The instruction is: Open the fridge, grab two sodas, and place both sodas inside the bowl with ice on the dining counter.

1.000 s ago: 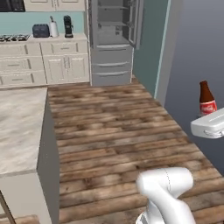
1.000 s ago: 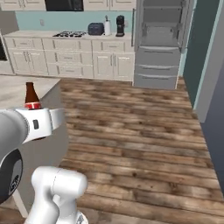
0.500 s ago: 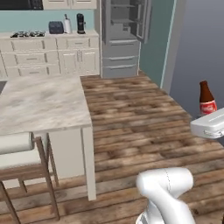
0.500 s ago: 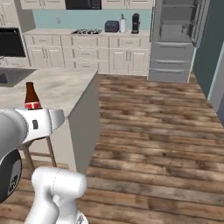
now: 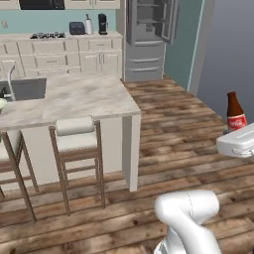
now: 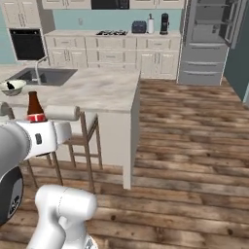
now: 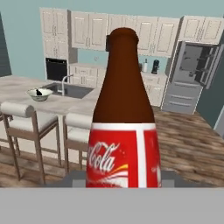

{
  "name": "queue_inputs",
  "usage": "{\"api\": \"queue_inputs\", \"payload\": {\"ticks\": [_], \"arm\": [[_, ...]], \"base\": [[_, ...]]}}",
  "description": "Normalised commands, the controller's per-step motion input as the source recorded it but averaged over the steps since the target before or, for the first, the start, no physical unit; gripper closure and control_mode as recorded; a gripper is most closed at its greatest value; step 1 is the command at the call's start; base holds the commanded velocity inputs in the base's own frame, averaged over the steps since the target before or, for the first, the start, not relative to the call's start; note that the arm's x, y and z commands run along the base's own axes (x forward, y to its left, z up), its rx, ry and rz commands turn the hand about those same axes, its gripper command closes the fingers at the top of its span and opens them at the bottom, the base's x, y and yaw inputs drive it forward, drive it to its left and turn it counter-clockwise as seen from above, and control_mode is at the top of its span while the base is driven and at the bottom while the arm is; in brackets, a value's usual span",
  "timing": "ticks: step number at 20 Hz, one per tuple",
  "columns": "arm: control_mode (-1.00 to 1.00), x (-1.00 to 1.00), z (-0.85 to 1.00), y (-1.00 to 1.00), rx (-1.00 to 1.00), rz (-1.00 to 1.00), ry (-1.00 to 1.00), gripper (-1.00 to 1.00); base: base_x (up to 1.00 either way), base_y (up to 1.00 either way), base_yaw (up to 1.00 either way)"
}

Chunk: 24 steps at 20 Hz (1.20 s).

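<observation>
A dark-brown soda with a red label stands upright in my gripper, which is shut on its lower part. The same soda rises above the white hand at the right of the left base view, and at the left as the soda in the right base view. The pale bowl sits on the dining counter beside the sink, with a small dark thing in it. The bowl lies far ahead and left of the gripper. The grey fridge stands at the back with its upper doors open.
Two white-cushioned stools stand along the island's near side. A grey sink with a tap is set in the top. The wall counter carries a hob, toaster and coffee maker. Wooden floor runs open to the right.
The whole picture has shifted as the base turns: the dining counter, stools and bowl have come into view and the fridge has slid right. The soda stays in the grip.
</observation>
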Motion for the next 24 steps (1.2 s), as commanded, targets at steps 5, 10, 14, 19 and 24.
{"api": "queue_inputs", "payload": {"ticks": [5, 10, 14, 19, 24], "arm": [[1.00, 0.00, 0.00, 0.00, 0.00, 0.00, 0.00, 1.00], [1.00, 0.00, 0.00, 0.00, 0.00, 0.00, 0.00, 1.00], [1.00, 0.00, 0.00, 0.00, 0.00, 0.00, 0.00, 1.00], [1.00, 0.00, 0.00, 0.00, 0.00, 0.00, 0.00, 1.00], [1.00, 0.00, 0.00, 0.00, 0.00, 0.00, 0.00, 1.00]], "base": [[-0.16, 1.00, -0.13], [0.34, 1.00, -0.14], [0.39, 1.00, -0.15], [0.08, 0.50, -0.08], [0.38, 0.90, 0.03]]}}
